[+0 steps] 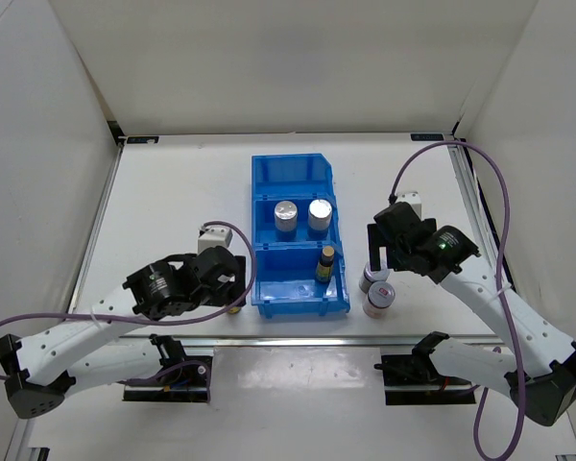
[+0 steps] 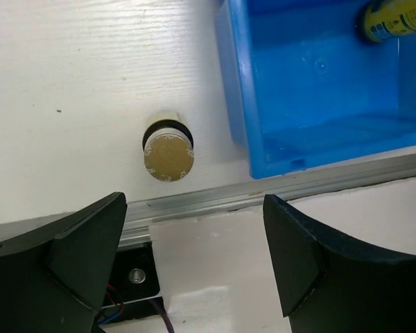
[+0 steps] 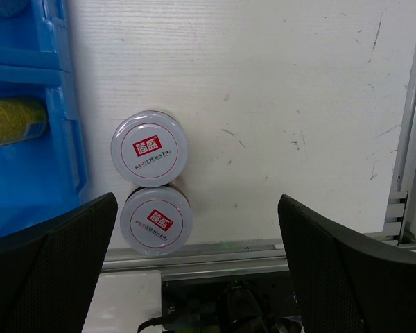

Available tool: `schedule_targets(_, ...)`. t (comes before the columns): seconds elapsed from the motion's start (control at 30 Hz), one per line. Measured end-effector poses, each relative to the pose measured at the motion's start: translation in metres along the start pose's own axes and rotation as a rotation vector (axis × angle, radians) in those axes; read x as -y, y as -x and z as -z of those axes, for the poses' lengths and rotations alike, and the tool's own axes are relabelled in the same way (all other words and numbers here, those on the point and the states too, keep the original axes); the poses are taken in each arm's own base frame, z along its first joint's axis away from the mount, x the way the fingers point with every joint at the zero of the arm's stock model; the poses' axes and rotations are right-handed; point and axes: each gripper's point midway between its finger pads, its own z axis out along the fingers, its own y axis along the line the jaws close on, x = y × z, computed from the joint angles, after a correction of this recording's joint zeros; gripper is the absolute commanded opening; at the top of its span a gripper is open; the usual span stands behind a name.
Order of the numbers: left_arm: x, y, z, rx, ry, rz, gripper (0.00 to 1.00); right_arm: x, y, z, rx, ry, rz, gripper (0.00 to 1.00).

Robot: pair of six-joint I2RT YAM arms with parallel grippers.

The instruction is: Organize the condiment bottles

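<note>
Slim dark bottle [image 2: 168, 147], gold-capped, upright on the worktop [image 2: 69, 83] just ahead of the left jaws, nearer the finger at the left of the wrist view. The left jaws are released, spread wide and grasping nothing. The blue bin [image 2: 239, 104] lies ahead of their other finger, just beside the bottle but apart from it. Its nearest compartment holds the second slim bottle [image 2: 395, 17], yellow-labelled. Near jar [image 3: 155, 220] and far jar [image 3: 150, 148], silver-lidded with red marks, stand touching one another on the worktop outside the bin wall, ahead of the right jaws and close to their bin-side finger. The right jaws are likewise released and hold nothing. Left white cylinder [image 1: 286, 215] and right white cylinder [image 1: 320, 213] stand side by side in the bin's middle compartment, well beyond both pairs of jaws
</note>
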Motion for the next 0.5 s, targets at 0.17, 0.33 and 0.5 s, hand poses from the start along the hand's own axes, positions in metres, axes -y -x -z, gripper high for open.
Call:
schedule_targets(0.17,-0.009,-0.010,-0.007,-0.031,0.050,0.061,0.85,0.000,0.000,-0.001,-0.003,-0.001,0.002,1.00)
schedule_targets(0.33,-0.016,-0.020,-0.016,-0.069,0.105,0.062,0.82,0.000,0.000,-0.001,-0.004,-0.002,0.002,1.00)
schedule_targets(0.5,-0.023,-0.016,-0.021,-0.060,0.152,0.063,0.82,-0.001,-0.001,-0.001,-0.006,0.002,0.002,1.00)
